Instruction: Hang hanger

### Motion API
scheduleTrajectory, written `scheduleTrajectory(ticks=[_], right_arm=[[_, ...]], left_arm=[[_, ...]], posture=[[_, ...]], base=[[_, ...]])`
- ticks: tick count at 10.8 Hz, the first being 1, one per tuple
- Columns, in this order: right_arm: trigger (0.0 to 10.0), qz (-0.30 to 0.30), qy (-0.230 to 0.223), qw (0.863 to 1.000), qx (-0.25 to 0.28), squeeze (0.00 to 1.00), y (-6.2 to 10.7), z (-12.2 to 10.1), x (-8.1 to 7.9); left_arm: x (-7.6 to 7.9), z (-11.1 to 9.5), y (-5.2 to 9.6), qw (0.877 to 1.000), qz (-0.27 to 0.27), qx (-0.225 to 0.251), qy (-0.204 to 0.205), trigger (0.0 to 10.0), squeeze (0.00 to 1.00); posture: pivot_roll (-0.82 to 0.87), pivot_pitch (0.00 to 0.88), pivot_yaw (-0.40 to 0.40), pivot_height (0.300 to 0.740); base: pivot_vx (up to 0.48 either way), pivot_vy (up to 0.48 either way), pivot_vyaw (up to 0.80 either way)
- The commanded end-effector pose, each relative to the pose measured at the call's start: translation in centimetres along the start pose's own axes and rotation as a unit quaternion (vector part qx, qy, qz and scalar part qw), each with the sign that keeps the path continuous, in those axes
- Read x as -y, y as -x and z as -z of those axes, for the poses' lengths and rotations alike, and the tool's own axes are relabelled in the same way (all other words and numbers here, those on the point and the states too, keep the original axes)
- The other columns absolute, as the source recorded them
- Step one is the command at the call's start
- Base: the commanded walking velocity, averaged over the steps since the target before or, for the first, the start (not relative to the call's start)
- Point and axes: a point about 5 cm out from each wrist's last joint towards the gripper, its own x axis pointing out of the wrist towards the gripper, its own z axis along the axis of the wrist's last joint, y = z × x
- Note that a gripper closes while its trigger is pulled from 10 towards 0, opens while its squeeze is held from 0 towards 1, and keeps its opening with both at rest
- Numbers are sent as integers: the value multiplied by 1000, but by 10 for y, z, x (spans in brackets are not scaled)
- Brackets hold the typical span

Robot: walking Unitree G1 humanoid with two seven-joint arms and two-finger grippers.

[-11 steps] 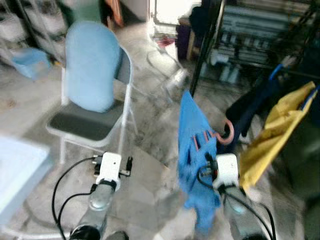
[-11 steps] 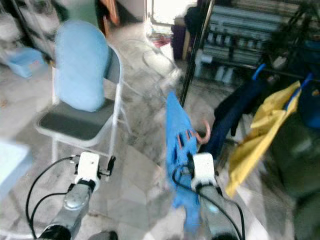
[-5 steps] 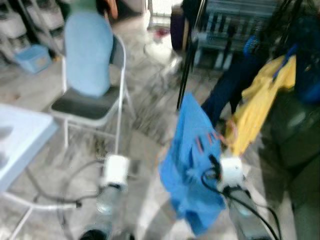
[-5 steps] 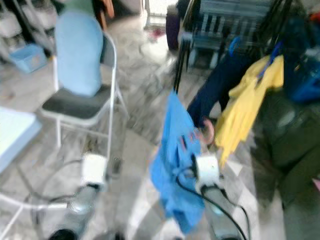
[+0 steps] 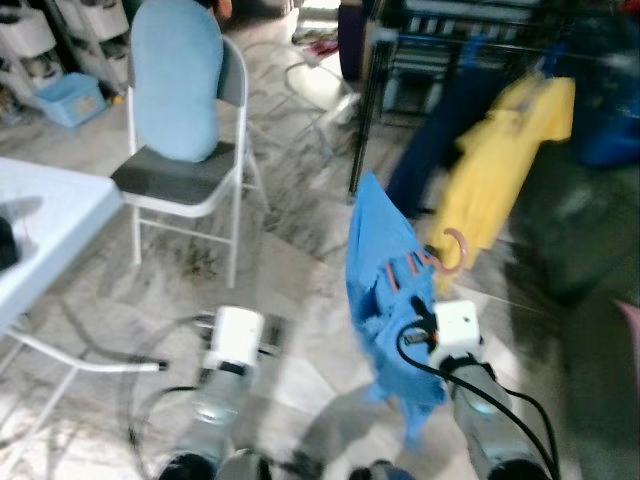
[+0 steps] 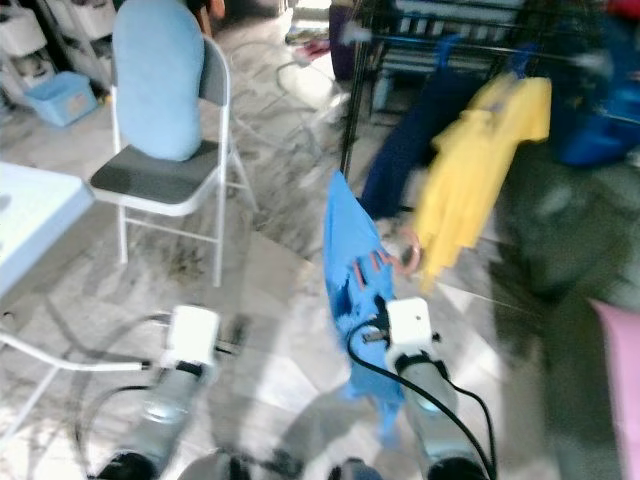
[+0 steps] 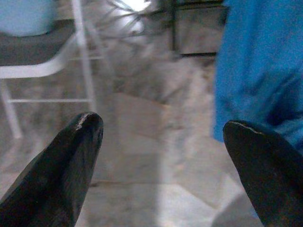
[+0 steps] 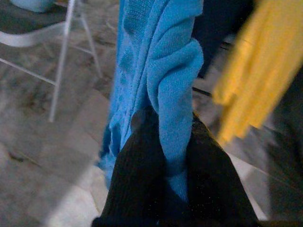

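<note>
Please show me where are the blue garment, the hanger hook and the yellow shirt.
blue garment point(image 5: 385, 290): left eye view, middle of the cloth.
hanger hook point(image 5: 457, 250): left eye view, pink curved tip.
yellow shirt point(image 6: 470, 165): right eye view, its body.

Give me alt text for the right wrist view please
The right gripper is shut on a bright blue garment that drapes over its black fingers. Behind are a yellow garment, a white chair leg and marbled floor.
</note>
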Motion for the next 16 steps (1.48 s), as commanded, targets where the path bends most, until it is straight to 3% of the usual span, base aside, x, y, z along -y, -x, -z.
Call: scheduleTrajectory(ticks=[1,2,3,5,9,12,14,16], right_arm=[[0,-9,-12,1000,-4,0,1,3,-6],[0,-20,-17,1000,-9,0,3,5,-11],[10000,-35,-23,999,-9,0,4,5,-17],[10000,-54,-2,999,-1,0,4,3,-19],[10000,-74,23,997,3,0,6,0,-17],[10000,-116,45,992,9,0,7,-2,-28],[10000,-127,59,990,15,0,6,-4,-28],[10000,-93,60,994,25,0,6,-9,-16]], left_arm=[[-9,0,0,1000,-8,0,-9,10000,0],[-9,0,0,1000,-8,1,-9,10000,0],[-9,3,2,1000,-9,-2,-9,10000,0],[-8,3,2,1000,-20,-2,-15,10000,0],[-7,3,0,1000,-21,-7,-12,10000,0],[-7,2,-1,999,-29,-8,-28,10000,0],[-10,-9,-2,997,-19,39,-66,10000,0],[-28,-21,-1,995,-44,67,-56,10000,0]], posture=[[-42,158,-23,740],[-41,159,-26,740],[-45,159,-29,740],[-52,158,-37,740],[-67,151,-53,740],[-69,145,-60,740],[-71,148,-59,740],[-66,160,-54,740]], base=[[0,0,0],[0,0,0],[0,0,0],[0,0,0],[0,0,800],[0,0,800],[0,0,800],[0,0,800]])
